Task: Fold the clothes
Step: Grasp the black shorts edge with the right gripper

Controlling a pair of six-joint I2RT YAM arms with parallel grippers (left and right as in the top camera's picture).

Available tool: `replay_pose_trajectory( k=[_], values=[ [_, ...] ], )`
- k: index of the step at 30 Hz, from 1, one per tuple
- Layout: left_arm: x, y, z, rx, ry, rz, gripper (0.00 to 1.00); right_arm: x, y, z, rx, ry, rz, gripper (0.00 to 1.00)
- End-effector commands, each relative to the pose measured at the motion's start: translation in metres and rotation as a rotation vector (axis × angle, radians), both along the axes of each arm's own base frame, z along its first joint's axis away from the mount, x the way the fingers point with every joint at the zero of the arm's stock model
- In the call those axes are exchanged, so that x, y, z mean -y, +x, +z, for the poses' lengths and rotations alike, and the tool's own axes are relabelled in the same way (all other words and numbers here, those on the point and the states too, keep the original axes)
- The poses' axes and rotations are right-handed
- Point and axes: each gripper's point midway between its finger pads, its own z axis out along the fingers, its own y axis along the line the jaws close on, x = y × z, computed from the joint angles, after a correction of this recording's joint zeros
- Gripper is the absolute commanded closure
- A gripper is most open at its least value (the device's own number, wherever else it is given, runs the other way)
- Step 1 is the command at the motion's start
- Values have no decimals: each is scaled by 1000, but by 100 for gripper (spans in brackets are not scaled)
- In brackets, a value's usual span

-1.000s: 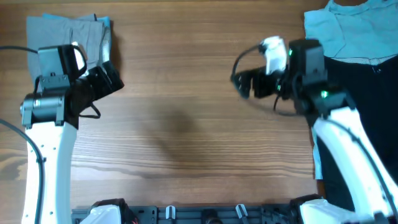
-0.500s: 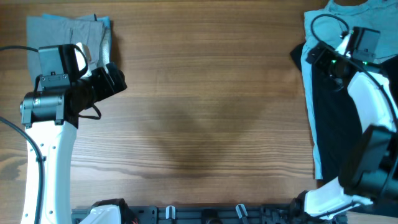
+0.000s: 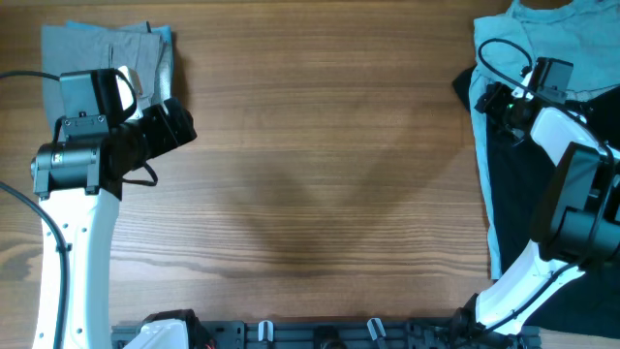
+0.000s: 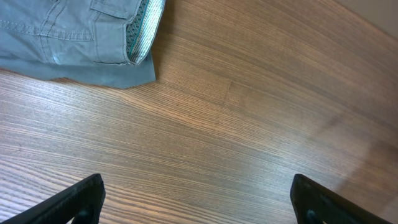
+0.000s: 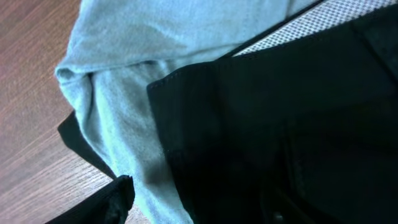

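Right gripper (image 3: 492,99) over black trousers (image 5: 280,124), grey shorts (image 4: 68,37) opposite

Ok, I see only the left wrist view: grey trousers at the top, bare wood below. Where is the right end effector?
Observer: The right end effector is far to the right, over the left border of a black garment.
Operator: Is only that garment there?
Observer: No, a light blue shirt lies with it. In the right wrist view the black cloth lies over the blue.
Operator: Does that end effector hold anything?
Observer: I cannot tell. Only one dark finger shows in its own camera.
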Motion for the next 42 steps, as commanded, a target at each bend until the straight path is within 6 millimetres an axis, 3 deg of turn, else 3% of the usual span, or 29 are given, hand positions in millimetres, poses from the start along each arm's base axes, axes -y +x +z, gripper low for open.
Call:
replay_pose_trajectory(
  k=[1, 3, 6, 10, 16, 19, 23, 27, 29, 31, 32, 33, 36, 39, 42],
  values=[
    [4, 4, 8, 23, 0, -29, 7, 4, 0, -6, -22, -65, 59, 41],
    [4, 4, 8, 22, 0, -29, 8, 13, -5, -8, -51, -106, 25, 61],
    [5, 4, 7, 22, -1, -30, 9, 27, -17, -12, -105, -143, -67, 76],
    [5, 4, 7, 22, -1, -30, 9, 35, -20, -7, -98, -136, -94, 77],
    [5, 4, 7, 22, -1, -30, 9, 49, -21, 20, -57, -145, -124, 94],
    [5, 4, 7, 22, -1, -29, 10, 57, -20, 54, 12, -169, -143, 96],
    [5, 4, 8, 22, -1, -29, 15, 61, -17, 116, 148, -211, -159, 96],
    [5, 2, 12, 35, 0, -29, 22, 42, -11, 184, 330, -201, -74, 96],
    [5, -1, 17, 49, 2, -29, 29, 24, -11, 217, 419, -157, -7, 96],
    [5, -4, 25, 76, 5, -29, 21, -6, -14, 247, 504, -92, 96, 96],
    [5, -7, 31, 97, 8, -28, 7, -26, -18, 261, 539, -60, 157, 96],
    [4, -9, 37, 115, 14, -25, 0, -42, -21, 269, 551, -41, 196, 96],
    [1, -18, 57, 178, 39, -9, 0, -94, -30, 277, 548, -9, 308, 96],
    [-7, -30, 83, 261, 85, 28, 0, -183, -44, 271, 507, 40, 530, 96],
    [-14, -42, 104, 329, 121, 61, 0, -272, -71, 258, 455, 96, 746, 95]
  ],
)
